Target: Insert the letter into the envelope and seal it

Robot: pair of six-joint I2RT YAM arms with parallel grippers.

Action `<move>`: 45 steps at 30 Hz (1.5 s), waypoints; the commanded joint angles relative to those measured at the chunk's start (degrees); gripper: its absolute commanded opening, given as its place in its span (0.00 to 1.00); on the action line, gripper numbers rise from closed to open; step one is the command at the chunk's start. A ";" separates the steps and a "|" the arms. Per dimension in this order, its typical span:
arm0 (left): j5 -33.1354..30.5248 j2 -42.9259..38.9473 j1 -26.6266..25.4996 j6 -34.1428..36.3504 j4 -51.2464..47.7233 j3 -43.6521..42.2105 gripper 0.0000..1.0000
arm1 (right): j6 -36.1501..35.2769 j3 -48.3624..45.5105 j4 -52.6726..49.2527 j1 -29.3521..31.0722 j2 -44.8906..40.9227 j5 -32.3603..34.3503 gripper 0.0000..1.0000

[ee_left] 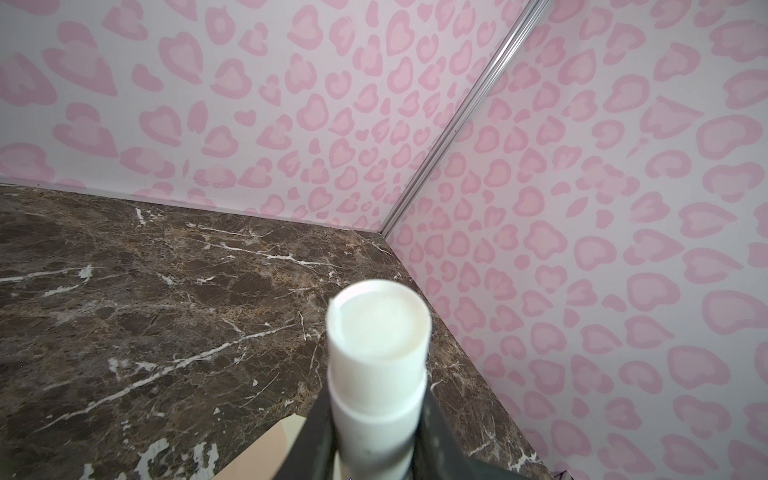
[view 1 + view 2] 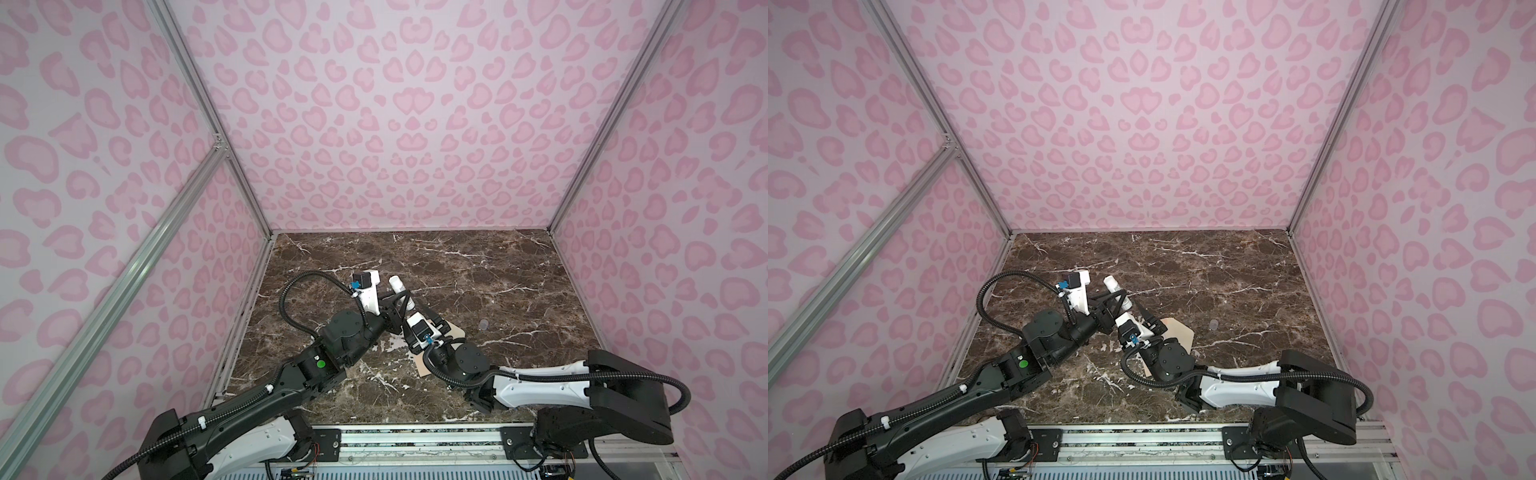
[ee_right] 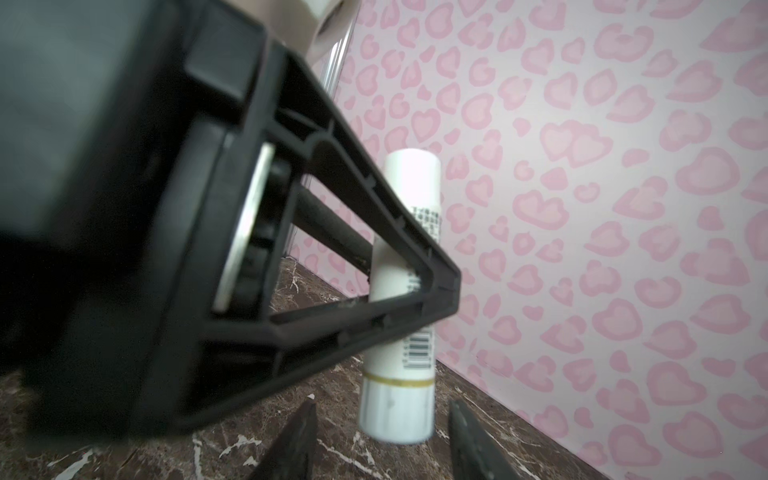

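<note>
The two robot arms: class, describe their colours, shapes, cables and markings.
The left arm and right arm are black jointed links with white shell panels; a ribbed black cable runs along each. A round green dot marks the left; blue connectors sit by the white wrist cameras. Gripper fingers are black, triangular open frames.

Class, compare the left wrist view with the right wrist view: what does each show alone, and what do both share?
Left wrist view only: the round end face of the white glue-stick tube and a corner of the peach paper envelope. Right wrist view only: the tube's barcode, its gold band, and the open right gripper, fingertips flanking the tube's lower end without touching. Both: the tube clamped in the left gripper, the brown marble tabletop, the pink patterned wall.
</note>
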 commanded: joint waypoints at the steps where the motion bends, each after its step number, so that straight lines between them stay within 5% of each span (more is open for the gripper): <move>1: -0.36 0.03 0.00 -0.08 1.16 1.04 0.04 | 1.65 0.45 2.41 -0.74 0.31 -0.31 0.49; 25: 2.57 2.13 -0.07 -0.01 -1.67 2.36 0.04 | 3.43 1.69 -1.06 -1.01 0.66 -2.00 0.15; 32: 5.96 2.16 0.02 2.65 -2.48 1.91 0.04 | 9.86 0.67 -5.23 -0.64 -4.13 -6.07 0.12; 39: 21.63 0.46 2.17 5.31 4.79 -3.66 0.04 | 24.06 -0.82 -15.63 -2.39 -13.83 -19.05 0.09; 45: 40.67 -0.83 5.39 4.37 12.39 -8.74 0.04 | 35.96 -4.34 -17.76 -7.60 -22.27 -37.12 0.07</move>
